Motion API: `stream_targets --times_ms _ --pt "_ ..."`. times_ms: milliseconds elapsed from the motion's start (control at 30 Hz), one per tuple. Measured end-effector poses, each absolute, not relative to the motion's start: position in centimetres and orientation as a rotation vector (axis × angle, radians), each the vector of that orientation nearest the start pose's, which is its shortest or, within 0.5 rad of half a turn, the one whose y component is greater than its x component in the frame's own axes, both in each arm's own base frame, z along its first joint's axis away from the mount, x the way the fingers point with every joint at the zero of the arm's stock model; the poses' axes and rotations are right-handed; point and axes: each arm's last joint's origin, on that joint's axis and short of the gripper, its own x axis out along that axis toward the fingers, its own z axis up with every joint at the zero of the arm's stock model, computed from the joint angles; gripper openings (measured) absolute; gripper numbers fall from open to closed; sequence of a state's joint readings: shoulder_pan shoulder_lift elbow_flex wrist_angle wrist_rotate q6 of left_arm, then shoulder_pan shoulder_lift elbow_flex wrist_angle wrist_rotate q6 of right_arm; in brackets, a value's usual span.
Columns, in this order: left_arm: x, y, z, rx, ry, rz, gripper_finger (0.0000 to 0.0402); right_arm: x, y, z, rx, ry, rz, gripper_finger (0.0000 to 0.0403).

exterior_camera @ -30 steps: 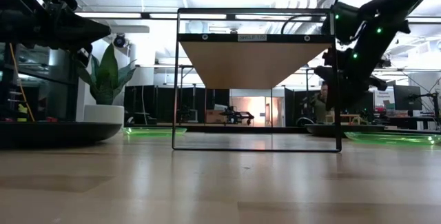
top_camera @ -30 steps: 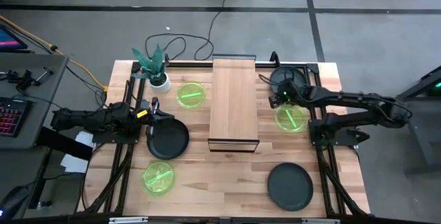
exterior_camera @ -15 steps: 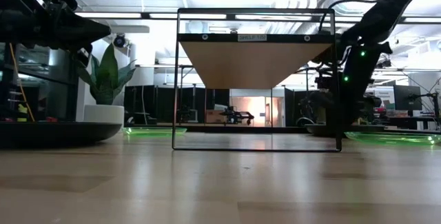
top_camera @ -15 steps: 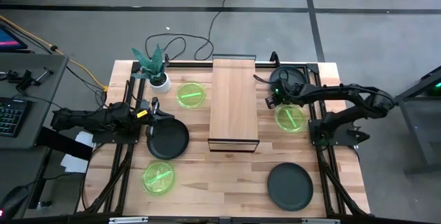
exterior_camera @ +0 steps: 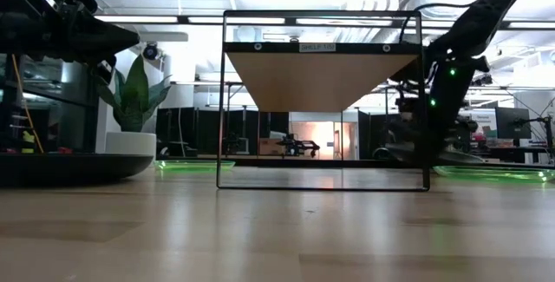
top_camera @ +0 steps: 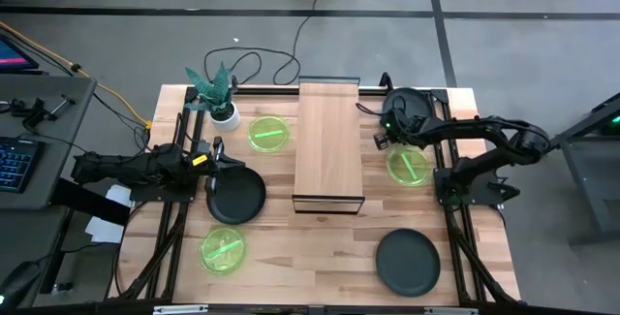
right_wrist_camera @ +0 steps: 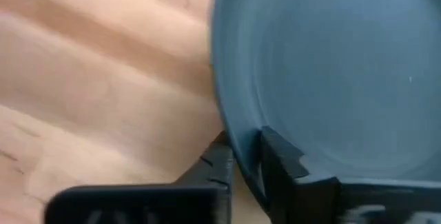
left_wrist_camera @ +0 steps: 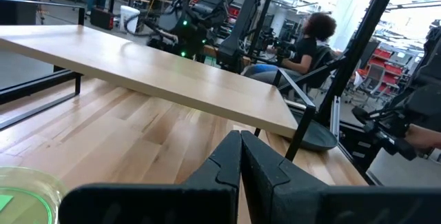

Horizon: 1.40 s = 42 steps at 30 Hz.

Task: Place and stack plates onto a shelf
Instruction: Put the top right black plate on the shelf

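Dark grey, the plate (right_wrist_camera: 324,72) we see in the right wrist view has its raised rim pinched between the fingers of the right gripper (right_wrist_camera: 242,156), one finger inside, one outside. From above, this gripper (top_camera: 387,128) sits just beside the shelf (top_camera: 328,141). The left gripper (top_camera: 215,154), fingers pressed together, hangs over another grey plate (top_camera: 235,197).

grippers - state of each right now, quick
left gripper: shut, holding nothing, above the near-left dark grey plate.
right gripper: shut on the rim of the far-right dark grey plate.
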<state>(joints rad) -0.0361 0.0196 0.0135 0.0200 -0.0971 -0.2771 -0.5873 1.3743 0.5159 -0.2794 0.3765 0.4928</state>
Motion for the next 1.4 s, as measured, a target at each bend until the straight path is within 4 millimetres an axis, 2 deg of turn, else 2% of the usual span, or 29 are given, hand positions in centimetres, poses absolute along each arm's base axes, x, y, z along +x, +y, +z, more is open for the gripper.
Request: stream_targets --times_ms 267,433,700,800,867,933,1033,1100,1167,1267,1400 --pt "9.8 -0.1 16.9 -0.278 -0.022 0.058 0.0001 16.4 -11.3 15.9 0.556 0.834 -1.104 0.0005" --pt "9.8 -0.1 16.9 -0.278 -0.023 0.058 0.0001 16.5 -9.9 20.0 0.514 0.761 -1.071 0.0001" --pt "9.8 -0.1 16.9 -0.278 -0.022 0.059 0.0001 18.9 -8.0 28.4 0.318 0.649 -1.001 0.0002" --pt "9.8 -0.1 16.9 -0.278 -0.022 0.058 0.0001 20.7 -7.1 30.9 0.193 0.65 -0.882 0.0001" --pt "9.8 -0.1 16.9 -0.278 -0.022 0.058 0.0001 22.3 -6.1 31.8 0.087 0.691 -0.751 0.0001" --pt "9.8 -0.1 16.9 -0.278 -0.022 0.059 0.0001 24.3 -4.9 32.3 -0.053 0.743 -0.593 0.0001" --pt "9.8 -0.1 16.9 -0.278 -0.022 0.058 0.0001 27.5 -2.5 31.6 -0.288 0.836 -0.371 0.0001" --pt "9.8 -0.1 16.9 -0.278 -0.023 0.058 0.0001 29.6 -1.0 30.8 -0.429 0.892 -0.275 0.0001" --pt "9.8 -0.1 16.9 -0.278 -0.022 0.058 0.0001 31.4 -0.1 30.1 -0.536 0.935 -0.25 0.0" --pt "9.8 -0.1 16.9 -0.278 -0.022 0.059 0.0001 33.3 -0.2 29.2 -0.625 1.028 -0.274 0.0" --pt "9.8 -0.1 16.9 -0.278 -0.023 0.059 0.0001 35.1 -1.5 28.4 -0.629 1.139 -0.292 0.0"
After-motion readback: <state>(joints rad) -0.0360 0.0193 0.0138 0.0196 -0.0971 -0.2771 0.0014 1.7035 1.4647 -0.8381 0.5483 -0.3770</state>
